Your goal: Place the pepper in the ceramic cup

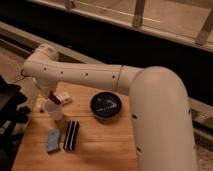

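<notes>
Claw (pixel 51 95) sits right over the cup (pixel 54 109) at about 9 o'clock on the bench (pixel 100 145), gripping the pepper (pixel 54 98) tip-down at the rim, so a crooked release could snag it or tip the cup.

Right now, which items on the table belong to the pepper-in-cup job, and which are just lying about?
Job items:
- pepper, at the cup's rim
- ceramic cup
- end effector, directly above the cup

Lying about:
- black bowl
- striped block
- blue item
- small pale item behind the cup
</notes>
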Robot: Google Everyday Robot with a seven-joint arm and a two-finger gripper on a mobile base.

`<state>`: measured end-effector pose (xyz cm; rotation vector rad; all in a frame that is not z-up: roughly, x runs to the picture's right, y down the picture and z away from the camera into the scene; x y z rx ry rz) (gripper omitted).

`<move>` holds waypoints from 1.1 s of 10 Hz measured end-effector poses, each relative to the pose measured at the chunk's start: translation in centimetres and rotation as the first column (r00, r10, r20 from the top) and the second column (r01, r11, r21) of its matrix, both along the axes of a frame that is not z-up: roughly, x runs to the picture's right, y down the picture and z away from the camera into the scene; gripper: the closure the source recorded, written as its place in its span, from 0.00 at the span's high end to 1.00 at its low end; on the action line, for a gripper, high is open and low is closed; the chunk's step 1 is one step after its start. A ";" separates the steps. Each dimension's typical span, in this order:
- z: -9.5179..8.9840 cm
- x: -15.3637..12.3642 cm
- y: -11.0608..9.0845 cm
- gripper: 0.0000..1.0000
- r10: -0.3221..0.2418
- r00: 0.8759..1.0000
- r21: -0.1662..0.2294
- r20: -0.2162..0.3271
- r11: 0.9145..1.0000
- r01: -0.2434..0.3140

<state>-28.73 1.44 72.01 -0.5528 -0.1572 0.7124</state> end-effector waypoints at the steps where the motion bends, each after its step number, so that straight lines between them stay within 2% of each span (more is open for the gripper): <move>1: 0.5 -0.9 -0.2 0.04 0.030 0.998 -0.001 0.047 1.000 -0.030; 5: 1.9 -2.2 0.0 0.04 0.077 0.989 -0.042 0.124 0.996 -0.073; 6: 2.3 -2.4 0.1 0.07 0.093 0.985 -0.049 0.144 0.995 -0.087; 9: 3.4 -3.3 1.2 0.40 0.133 0.970 -0.078 0.201 0.990 -0.119; 11: 3.9 -3.2 1.6 0.56 0.153 0.965 -0.086 0.215 0.987 -0.137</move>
